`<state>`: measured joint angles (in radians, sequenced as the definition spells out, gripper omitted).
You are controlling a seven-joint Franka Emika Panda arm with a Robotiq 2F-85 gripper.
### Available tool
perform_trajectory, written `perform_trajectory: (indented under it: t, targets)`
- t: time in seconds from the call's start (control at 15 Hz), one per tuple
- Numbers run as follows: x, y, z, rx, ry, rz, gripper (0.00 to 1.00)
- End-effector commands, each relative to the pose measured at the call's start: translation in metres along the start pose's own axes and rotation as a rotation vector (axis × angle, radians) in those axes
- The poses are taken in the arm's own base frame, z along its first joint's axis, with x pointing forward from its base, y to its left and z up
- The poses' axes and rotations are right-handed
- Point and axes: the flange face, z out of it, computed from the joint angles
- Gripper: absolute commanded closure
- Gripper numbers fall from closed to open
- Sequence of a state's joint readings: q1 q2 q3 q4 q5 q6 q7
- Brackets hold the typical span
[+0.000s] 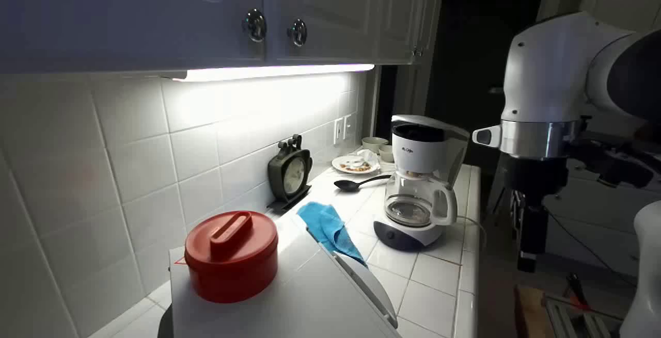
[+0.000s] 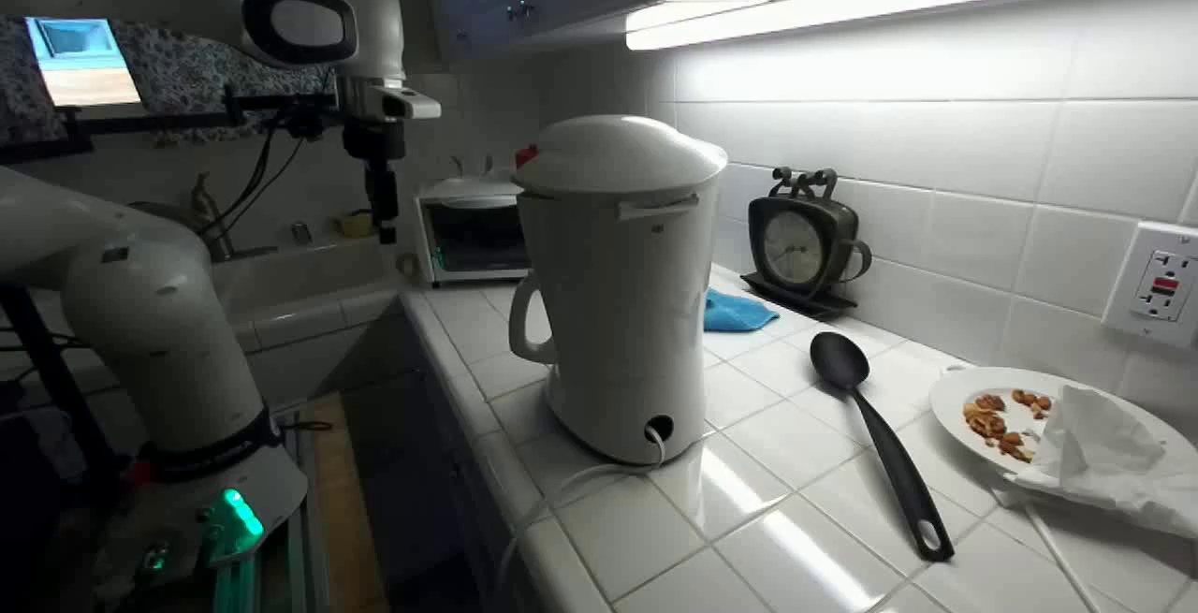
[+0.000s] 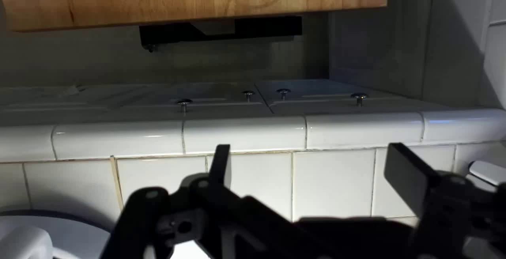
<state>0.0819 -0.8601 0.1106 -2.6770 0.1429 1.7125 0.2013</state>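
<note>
Collision risk: white plastic coffee maker (image 2: 618,304)
We see the black two-fingered gripper (image 3: 310,160) spread, empty; an unguarded sideways swing could knock the coffee maker standing on the white-tiled counter (image 1: 434,281).

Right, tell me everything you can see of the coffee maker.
The coffee maker stands upright on the white tiled counter. It is white, seemingly plastic, with a lid on top. A clear, glass-like jug with a white handle sits on its base, above a dark front panel bearing a knob. A white cord leaves a round hole in the back and runs to the counter's edge. The open claw does not touch it.
</note>
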Motion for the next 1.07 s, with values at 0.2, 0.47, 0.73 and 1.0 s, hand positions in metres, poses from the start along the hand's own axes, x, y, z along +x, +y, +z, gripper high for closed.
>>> perform_trajectory:
  t: [0.2,0.47,0.73,1.0]
  targets:
    - [0.005,0.021,-0.014,-0.016,0.062,0.022,0.0]
    - [0.012,0.049,-0.041,-0.087,0.128,0.051,0.0]
    - [0.024,0.074,-0.072,-0.152,0.198,0.141,0.0]
    - [0.022,0.072,-0.069,-0.133,0.204,0.118,0.0]
